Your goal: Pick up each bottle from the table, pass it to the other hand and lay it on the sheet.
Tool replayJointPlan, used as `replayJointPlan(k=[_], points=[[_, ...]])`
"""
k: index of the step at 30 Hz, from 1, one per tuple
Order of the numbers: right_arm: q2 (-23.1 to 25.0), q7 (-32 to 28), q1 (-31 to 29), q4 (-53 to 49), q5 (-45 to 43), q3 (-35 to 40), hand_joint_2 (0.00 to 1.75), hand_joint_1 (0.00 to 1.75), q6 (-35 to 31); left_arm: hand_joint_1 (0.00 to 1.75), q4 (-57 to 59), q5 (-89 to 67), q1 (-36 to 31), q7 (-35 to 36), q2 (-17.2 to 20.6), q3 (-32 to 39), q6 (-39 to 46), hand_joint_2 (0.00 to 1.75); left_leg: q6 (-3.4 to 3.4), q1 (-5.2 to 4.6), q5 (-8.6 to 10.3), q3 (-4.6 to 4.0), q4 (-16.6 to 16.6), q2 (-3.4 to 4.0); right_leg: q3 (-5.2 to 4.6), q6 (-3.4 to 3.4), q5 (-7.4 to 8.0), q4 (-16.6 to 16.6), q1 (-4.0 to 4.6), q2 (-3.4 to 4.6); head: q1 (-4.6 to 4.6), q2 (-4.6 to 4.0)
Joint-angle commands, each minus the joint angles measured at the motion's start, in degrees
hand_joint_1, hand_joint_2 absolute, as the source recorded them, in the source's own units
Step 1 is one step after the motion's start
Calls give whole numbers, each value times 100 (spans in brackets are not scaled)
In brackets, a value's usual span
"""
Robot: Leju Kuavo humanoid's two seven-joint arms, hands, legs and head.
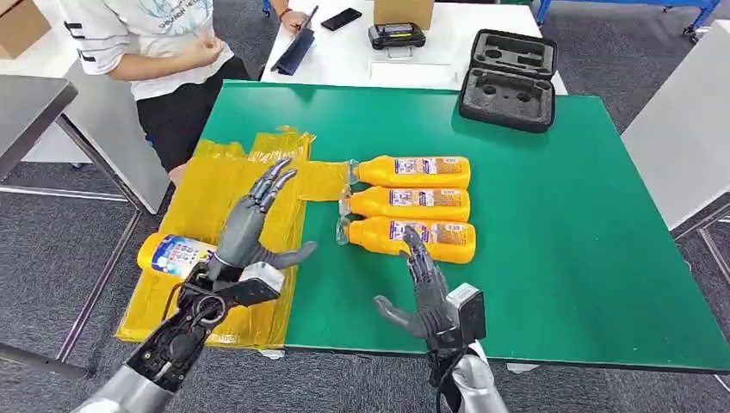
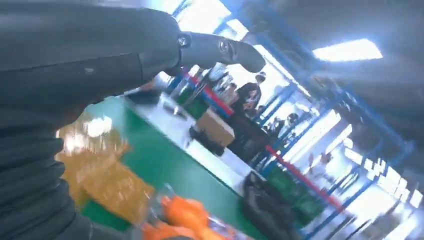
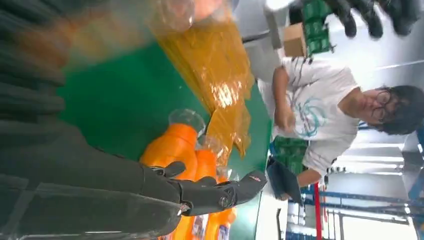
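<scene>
Three orange bottles lie side by side on the green table (image 1: 551,258): a far one (image 1: 413,171), a middle one (image 1: 406,203) and a near one (image 1: 409,236), their clear caps toward the yellow sheet (image 1: 219,194). A fourth bottle (image 1: 172,255) lies on the sheet near its left edge. My left hand (image 1: 250,228) hovers open over the sheet, fingers spread, empty. My right hand (image 1: 422,288) is open, its fingertips hovering well above the near bottle. In the right wrist view the orange bottles (image 3: 175,145) lie just past my thumb (image 3: 215,192).
A person (image 1: 146,43) sits at the table's far left corner. A black foam case (image 1: 510,79) rests on the far edge. Behind it a white table (image 1: 361,47) carries a phone, a tablet and a controller. A grey table (image 1: 680,129) stands to the left.
</scene>
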Motion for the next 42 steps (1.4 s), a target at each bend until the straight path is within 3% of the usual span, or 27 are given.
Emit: replayJointPlan(k=[1,7,8,10,11,14,15,16,24,42], points=[[-516,468,-711,708,883,16,175,0,-540,0,-941,2325,1517,-72,-784,491,9,175,3,-4,-13,29,-9,21,24,1,-4,-13,-5,21,2,0],[-468,451,-813,857,932,-34,175,0,-532,0,-878,2376,1435,-72,-756,508,-10,175,7,-3,-16,14,-3,-3,18,14,-19,-7,-6,-2,2,0],[-484,463,-820,856,996,-12,0,0,-559,0,-896,2457,1443,-72,-792,560,-42,175,7,-3,-14,8,-3,-1,12,15,-16,-7,-6,0,0,0],[-578,532,-1021,1031,1056,-100,0,0,-620,0,-979,2807,1558,-72,-960,775,-232,175,6,-3,-19,15,-2,4,18,14,-18,-6,-4,5,0,0],[-664,621,-1160,1132,1193,-107,175,0,-742,0,-1122,2733,1616,-72,-1002,814,-103,175,9,-5,-14,6,-3,5,9,17,-14,-6,-5,6,2,0],[-977,802,-1672,1576,1534,-126,175,0,-788,0,-1255,2706,1723,-72,-1057,827,-11,175,10,-7,-15,5,-1,7,8,19,-13,-4,-5,9,-2,0],[-1039,853,-1861,1766,1791,-95,175,0,-979,0,-1288,2593,1749,-72,-1048,789,110,175,7,-5,-32,41,3,16,43,14,-26,-4,-2,18,0,0],[-1086,983,-2035,1940,2078,-13,175,0,-1071,0,-1311,2553,1791,-72,-1054,747,241,175,11,-8,-16,11,1,7,14,19,-15,-4,-7,8,0,0],[-1196,1785,-2999,3209,3340,737,175,0,-973,0,-894,2588,1638,-72,-1065,585,295,175,9,-8,-19,25,-2,12,27,16,-16,-4,-11,13,2,0],[-1212,1843,-3056,3297,3409,787,175,0,-981,0,-864,2587,1614,-72,-1055,583,294,175,9,-8,-20,24,0,1,29,17,-21,-1,-10,1,0,0]])
